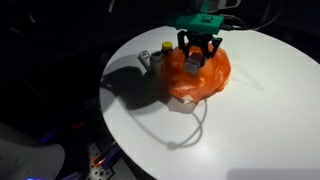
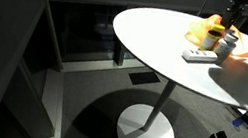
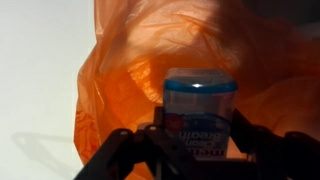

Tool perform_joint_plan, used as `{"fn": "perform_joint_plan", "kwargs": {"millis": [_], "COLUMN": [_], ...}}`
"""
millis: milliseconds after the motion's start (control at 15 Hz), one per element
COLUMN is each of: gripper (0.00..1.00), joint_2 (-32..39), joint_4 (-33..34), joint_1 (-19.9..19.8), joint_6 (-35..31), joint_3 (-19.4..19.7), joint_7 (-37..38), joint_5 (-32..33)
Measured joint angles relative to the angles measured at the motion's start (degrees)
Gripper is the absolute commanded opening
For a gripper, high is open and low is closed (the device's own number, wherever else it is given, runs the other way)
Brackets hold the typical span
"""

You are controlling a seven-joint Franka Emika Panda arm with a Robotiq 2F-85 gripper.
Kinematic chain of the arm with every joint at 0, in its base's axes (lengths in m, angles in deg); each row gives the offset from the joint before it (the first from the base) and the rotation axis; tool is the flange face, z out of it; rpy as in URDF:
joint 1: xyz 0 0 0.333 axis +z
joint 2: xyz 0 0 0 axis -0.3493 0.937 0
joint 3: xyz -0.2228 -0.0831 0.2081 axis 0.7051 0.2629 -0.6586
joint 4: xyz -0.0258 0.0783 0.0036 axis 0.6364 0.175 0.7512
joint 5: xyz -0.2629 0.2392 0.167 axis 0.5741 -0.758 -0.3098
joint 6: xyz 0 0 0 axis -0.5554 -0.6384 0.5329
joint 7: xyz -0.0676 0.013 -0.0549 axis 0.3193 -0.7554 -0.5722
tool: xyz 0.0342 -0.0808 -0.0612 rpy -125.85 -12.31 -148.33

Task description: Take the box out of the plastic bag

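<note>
The box (image 3: pixel 200 108) is clamped by the end effector (image 1: pixel 198 52) at the top of the orange plastic bag (image 1: pixel 195 78). The bag is set well inside the tabletop (image 1: pixel 260 120) edge, bare surface being left on most sides.

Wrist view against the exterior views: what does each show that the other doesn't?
Wrist only: the box close up, with its blue top and printed label, gripped in the pincer. Exterior only: the round white table, small items standing on it, and in an exterior view the pedestal under the table. Shared: the orange plastic bag with the pincer at it.
</note>
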Motion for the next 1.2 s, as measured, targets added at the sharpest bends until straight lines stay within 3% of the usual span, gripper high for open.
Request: {"fn": "perform_joint_plan", "kwargs": {"millis": [467,1200], "gripper": [0.39,0.39], "joint_2": [-4.74,-14.68], "joint_4": [-4.95,-15.40], "joint_1": [1.03,3.61], "joint_6": [6.21,6.33], "joint_3": [0.64,0.63], "joint_7": [2.92,4.16], "joint_5": [0.52,1.84]}}
